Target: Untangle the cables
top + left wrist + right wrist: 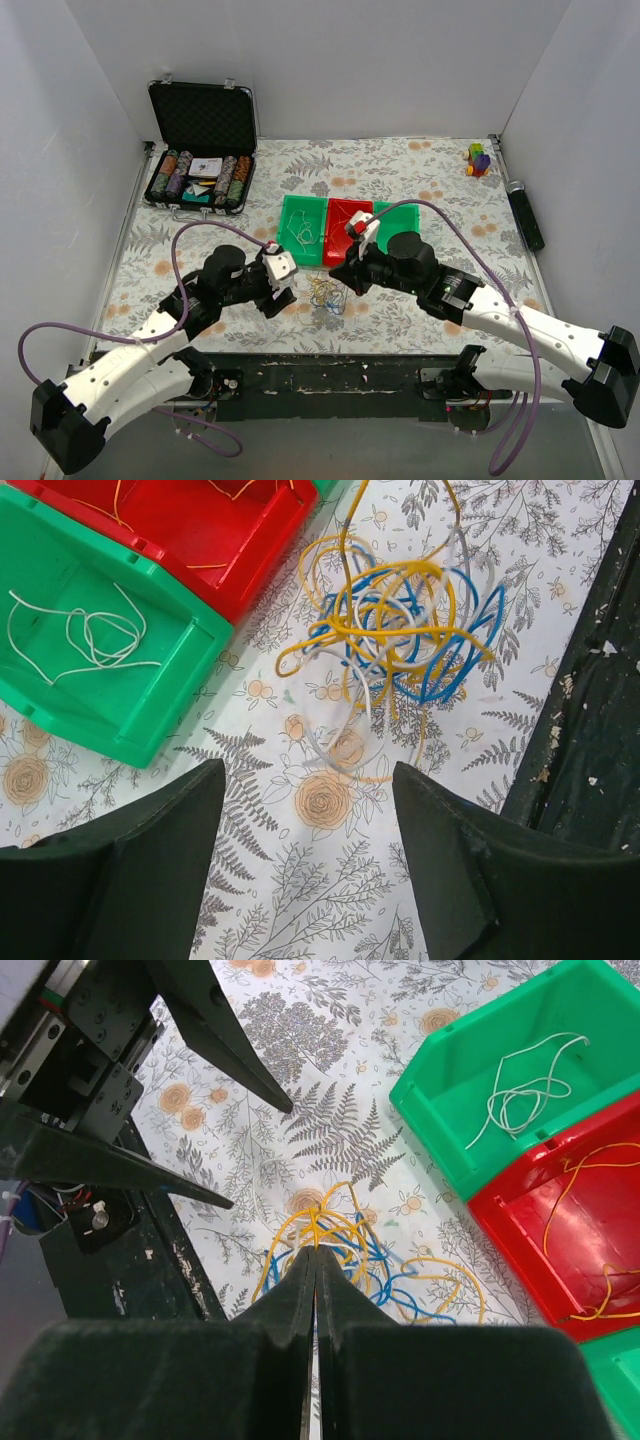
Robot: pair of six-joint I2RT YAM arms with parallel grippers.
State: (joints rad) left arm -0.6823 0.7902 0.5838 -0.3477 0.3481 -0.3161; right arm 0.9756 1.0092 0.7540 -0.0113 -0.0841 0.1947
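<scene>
A tangle of yellow, blue and white cables [326, 293] lies on the floral tablecloth in front of the bins. My right gripper [315, 1252] is shut on a yellow cable at the top of the tangle [372, 1265] and holds that strand up. My left gripper [308, 785] is open and empty, well above the cloth just short of the tangle [400, 630]. A green bin [95, 695] holds a white cable [95, 635]. A red bin [590, 1230] holds yellow cables. In the top view my left gripper [281, 296] and right gripper [344, 277] flank the tangle.
The green bin [303, 230], the red bin [340, 226] and a second green bin [384, 212] stand side by side behind the tangle. An open poker chip case [200, 150] is at back left. A small toy [478, 158] and a black cylinder [525, 215] are at right. The dark table edge [590, 730] runs close by.
</scene>
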